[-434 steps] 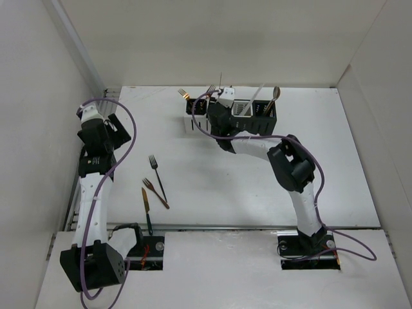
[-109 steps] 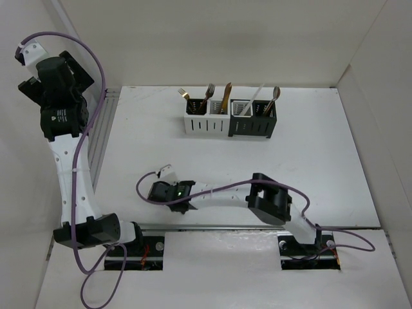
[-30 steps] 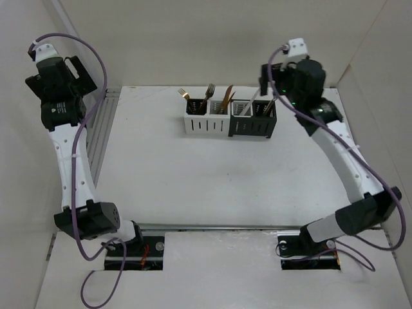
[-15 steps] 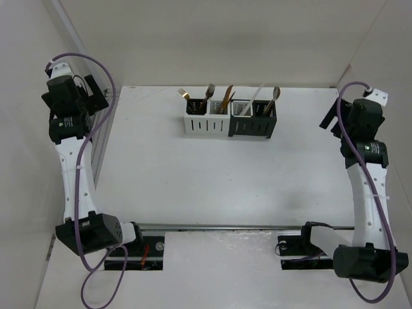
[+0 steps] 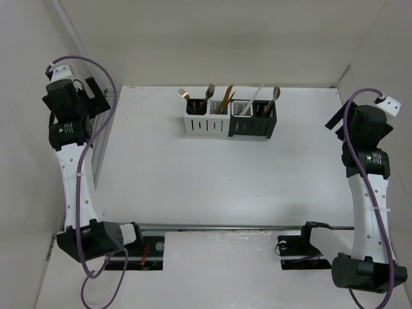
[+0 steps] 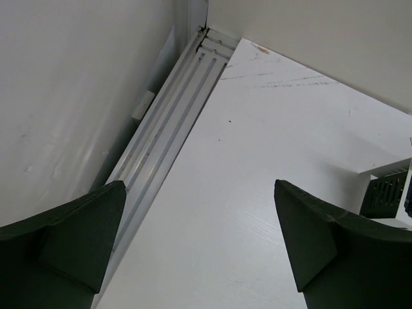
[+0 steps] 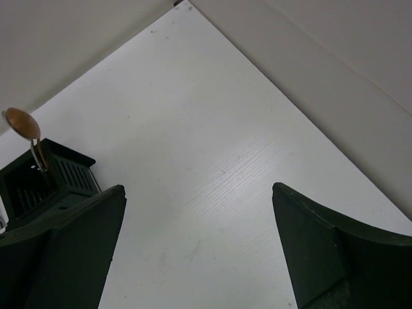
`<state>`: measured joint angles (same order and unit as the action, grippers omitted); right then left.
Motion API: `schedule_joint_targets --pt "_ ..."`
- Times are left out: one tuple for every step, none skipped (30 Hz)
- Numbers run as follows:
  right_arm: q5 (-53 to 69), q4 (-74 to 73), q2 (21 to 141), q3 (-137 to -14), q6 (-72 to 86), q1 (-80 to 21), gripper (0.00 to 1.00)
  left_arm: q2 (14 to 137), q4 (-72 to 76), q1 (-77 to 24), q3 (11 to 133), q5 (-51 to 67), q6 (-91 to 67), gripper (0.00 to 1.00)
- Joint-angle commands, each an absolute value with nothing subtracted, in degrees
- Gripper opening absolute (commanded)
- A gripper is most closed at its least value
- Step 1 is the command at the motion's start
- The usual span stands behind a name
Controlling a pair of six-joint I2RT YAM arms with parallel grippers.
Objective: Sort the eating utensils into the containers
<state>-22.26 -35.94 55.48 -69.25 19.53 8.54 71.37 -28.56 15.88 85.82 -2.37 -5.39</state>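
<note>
The containers [image 5: 230,120], two white and two black boxes in a row, stand at the back of the table. The eating utensils stand in them: forks [image 5: 208,94], a copper knife [image 5: 225,98], white sticks [image 5: 255,98] and a spoon [image 5: 275,94]. My left gripper [image 5: 98,95] is raised at the far left edge, open and empty [image 6: 199,244]. My right gripper [image 5: 335,120] is raised at the far right edge, open and empty [image 7: 199,244]. The right wrist view shows the end black box [image 7: 50,177] with the copper spoon [image 7: 19,122].
A metal rail [image 6: 161,138] runs along the table's left edge beside the white wall. White walls close in the back and both sides. A corner of the containers [image 6: 388,190] shows at the right edge of the left wrist view.
My right arm has swung from above the containers' right end out to the table's right edge. My left arm has lowered slightly at the left edge. The utensils have not moved.
</note>
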Motion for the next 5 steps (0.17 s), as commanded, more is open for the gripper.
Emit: schedule_joint_targets --pt "-24.3 -33.4 54.4 -68.8 21.8 8.3 1.0 69.3 -26.6 16.2 85.2 -1.7 -5.6 0.99" --pt "-24.3 -32.9 53.9 -68.8 22.3 8.3 1.0 69.3 -26.6 16.2 85.2 -1.7 -5.6 0.99" --pt "-24.3 -32.9 53.9 -68.1 22.3 8.3 1.0 69.3 -26.6 16.2 85.2 -1.1 -5.6 0.99" --pt "-25.0 -32.3 53.9 -68.1 22.3 8.3 1.0 69.3 -26.6 16.2 85.2 -1.1 -5.6 0.99" --pt "-25.0 -32.3 53.9 -67.6 22.3 8.3 1.0 69.3 -26.6 16.2 85.2 -1.1 -5.6 0.99"
